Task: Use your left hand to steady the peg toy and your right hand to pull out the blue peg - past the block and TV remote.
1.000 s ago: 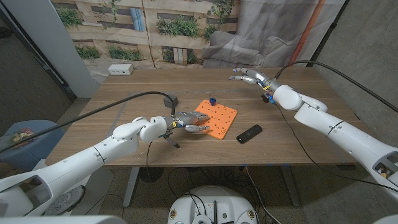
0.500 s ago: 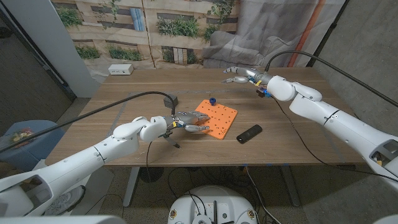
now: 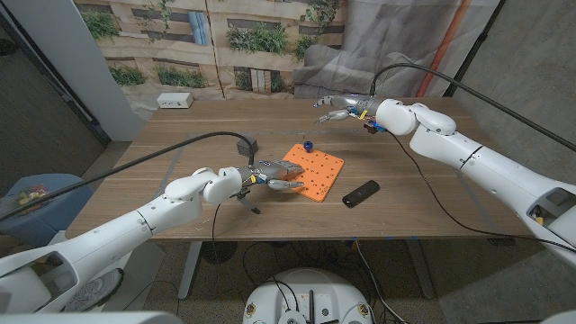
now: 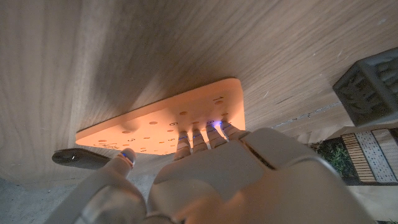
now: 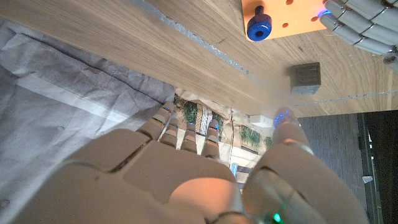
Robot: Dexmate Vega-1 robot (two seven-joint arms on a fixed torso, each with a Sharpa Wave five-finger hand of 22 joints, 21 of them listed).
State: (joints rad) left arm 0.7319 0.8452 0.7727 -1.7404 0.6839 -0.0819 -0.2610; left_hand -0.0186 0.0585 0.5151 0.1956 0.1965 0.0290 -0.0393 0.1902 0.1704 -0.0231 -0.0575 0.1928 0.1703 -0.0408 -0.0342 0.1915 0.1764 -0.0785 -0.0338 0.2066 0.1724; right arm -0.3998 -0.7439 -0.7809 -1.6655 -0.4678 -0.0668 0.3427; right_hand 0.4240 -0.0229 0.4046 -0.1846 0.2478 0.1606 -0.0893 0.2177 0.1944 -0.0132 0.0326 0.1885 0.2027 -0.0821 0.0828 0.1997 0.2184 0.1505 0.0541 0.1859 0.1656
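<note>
The blue peg (image 3: 307,144) stands in the orange peg toy's (image 3: 315,173) far corner; small, rigid, likely snug; pinch its head; left hand (image 3: 270,175) presses the board; right hand (image 3: 340,107) hovers, fingers spread, holding nothing.

The peg toy (image 3: 313,171) lies near the middle of the wooden table (image 3: 162,135). The blue peg (image 3: 307,145) stands in its far corner. The left hand (image 3: 270,175) rests on the toy's left edge. The block (image 3: 246,144) sits left of the toy, behind the left hand. The TV remote (image 3: 361,193) lies just right of the toy's near corner. The right hand (image 3: 346,106) is over the table's far side, behind the peg and well apart from it. A power strip (image 3: 175,101) lies at the far left corner.
</note>
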